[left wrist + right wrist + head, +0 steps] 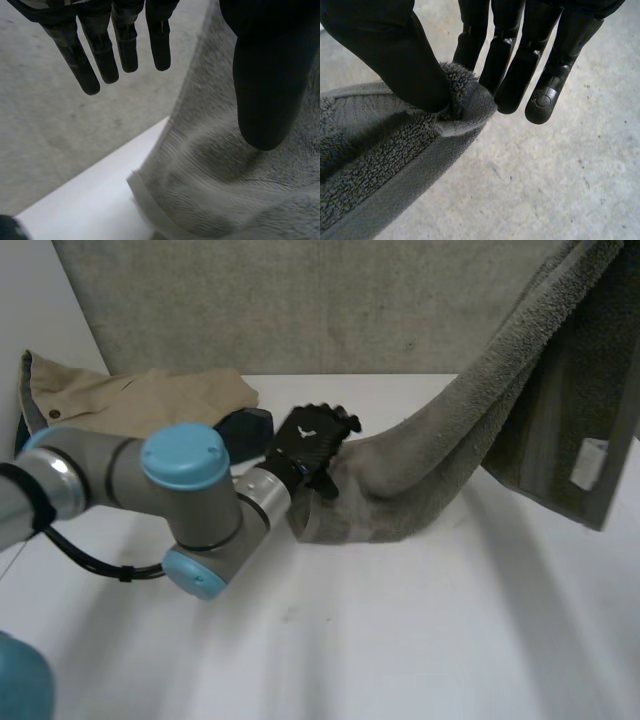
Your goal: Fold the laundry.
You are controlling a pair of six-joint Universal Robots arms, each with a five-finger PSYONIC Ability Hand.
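Observation:
A grey towel (pixel 430 460) hangs from the upper right and slopes down to the white table (pixel 400 640), where its lower end lies bunched. My left hand (pixel 312 443) is at that bunched end. In the left wrist view my left hand (pixel 105 55) is open, its fingers straight and off the cloth, its thumb over the towel (pixel 215 185) near a hemmed edge. In the right wrist view my right hand (pixel 405 55) pinches a corner of the towel (pixel 380 160) between thumb and straight fingers (pixel 520 65), held up in the air.
A beige garment (pixel 140 400) lies at the back left of the table, with a dark blue item (pixel 245 430) beside it behind my left hand. A grey wall (pixel 300 300) stands behind the table. A white label (pixel 590 462) shows on the hanging towel.

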